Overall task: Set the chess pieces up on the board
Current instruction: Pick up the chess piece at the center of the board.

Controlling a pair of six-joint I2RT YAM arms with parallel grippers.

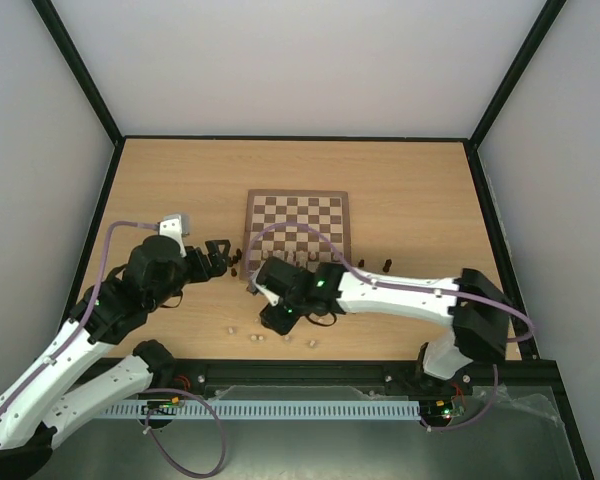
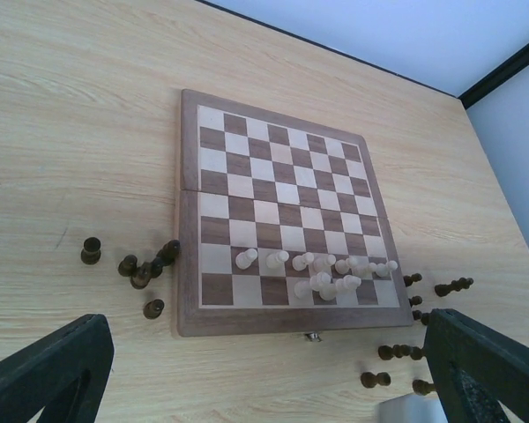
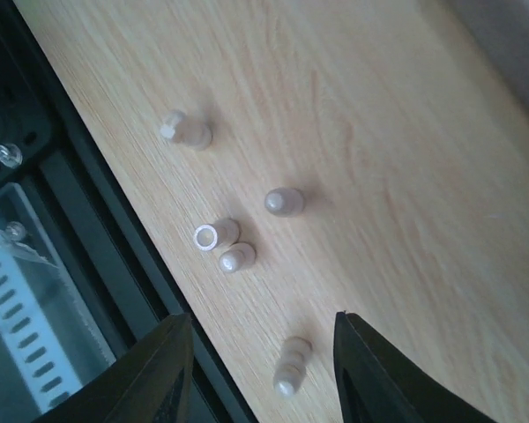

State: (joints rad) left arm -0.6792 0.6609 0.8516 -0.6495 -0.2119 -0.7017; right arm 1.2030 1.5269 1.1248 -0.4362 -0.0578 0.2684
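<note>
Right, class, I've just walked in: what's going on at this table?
A chess set is being laid out, and the job is only partly done. The board holds a loose cluster of pale pieces on its near rows. Dark pieces lie off the board on both sides. The right gripper hangs open over stray pale pieces near the front edge of the table. The left gripper is open too, holding nothing.

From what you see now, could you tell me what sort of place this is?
Probably a lab robot cell: plain white walls, a black frame, and a wooden table carrying a chessboard.
</note>
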